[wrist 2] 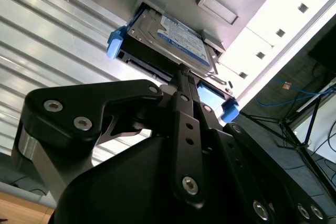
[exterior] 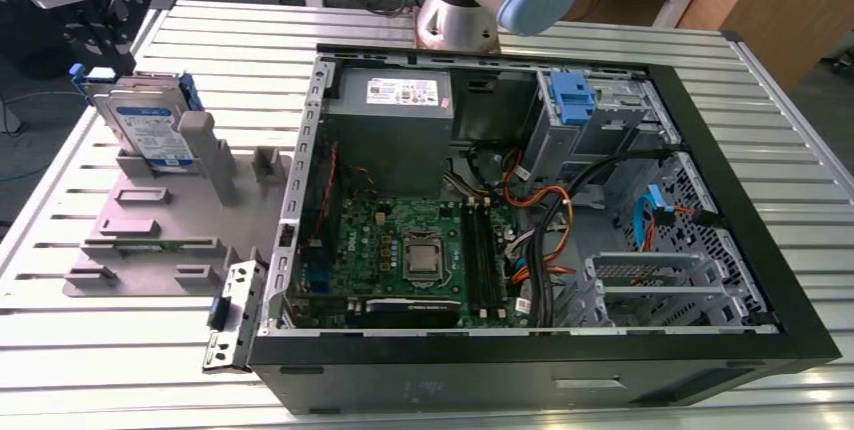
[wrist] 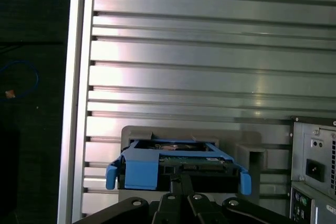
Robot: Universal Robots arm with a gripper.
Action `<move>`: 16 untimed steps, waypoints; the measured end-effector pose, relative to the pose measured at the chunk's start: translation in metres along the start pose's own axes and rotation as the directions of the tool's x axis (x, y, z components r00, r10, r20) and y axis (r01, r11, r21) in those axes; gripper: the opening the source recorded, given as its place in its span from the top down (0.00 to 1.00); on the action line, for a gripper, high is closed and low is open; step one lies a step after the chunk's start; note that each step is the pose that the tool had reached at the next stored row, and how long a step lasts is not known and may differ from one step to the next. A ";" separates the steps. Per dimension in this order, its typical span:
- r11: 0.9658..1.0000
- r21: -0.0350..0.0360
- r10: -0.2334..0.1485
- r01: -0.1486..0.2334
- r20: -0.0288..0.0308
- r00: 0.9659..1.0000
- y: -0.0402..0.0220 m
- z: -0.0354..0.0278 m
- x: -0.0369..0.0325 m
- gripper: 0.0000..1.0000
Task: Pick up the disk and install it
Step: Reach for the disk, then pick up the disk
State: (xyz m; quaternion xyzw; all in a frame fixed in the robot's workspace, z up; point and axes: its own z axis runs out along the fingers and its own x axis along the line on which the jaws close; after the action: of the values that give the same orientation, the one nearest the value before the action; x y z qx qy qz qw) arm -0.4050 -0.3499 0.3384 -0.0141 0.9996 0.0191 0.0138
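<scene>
Observed from the room: the gripper (wrist 2: 181, 71) has its fingers drawn together at the tips with nothing between them, and it holds nothing. The disk (exterior: 147, 125) stands on edge in a grey holder (exterior: 147, 240) on the slatted aluminium table (exterior: 80, 350), at the exterior view's left, outside the open computer case (exterior: 747, 200). In both wrist views the disk (wrist 2: 178, 38) sits straight ahead of the fingertips. In the first wrist view the gripper (wrist: 181, 178) is in line with the disk (wrist: 173, 163) and its blue rails, and I cannot tell whether they touch. The disk bears a white-and-blue label whose print I cannot make out. Inside the case, the power supply (exterior: 394, 120) carries a white sticker (exterior: 400, 92), likewise unreadable.
</scene>
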 end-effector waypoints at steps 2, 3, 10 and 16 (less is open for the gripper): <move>1.000 0.000 0.000 0.000 0.000 1.000 0.0000 0.0001 0.0000 0.89; 1.000 0.000 0.000 0.000 -0.001 1.000 0.0000 0.0001 0.0001 0.89; 1.000 0.000 0.000 0.000 0.000 1.000 -0.0001 0.0021 0.0001 0.89; 1.000 0.000 -0.001 0.001 0.000 1.000 -0.0001 0.0023 0.0001 0.89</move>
State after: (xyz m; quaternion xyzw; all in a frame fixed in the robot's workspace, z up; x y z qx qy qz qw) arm -0.4050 -0.3499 0.3362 -0.0147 0.9996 0.0190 0.0136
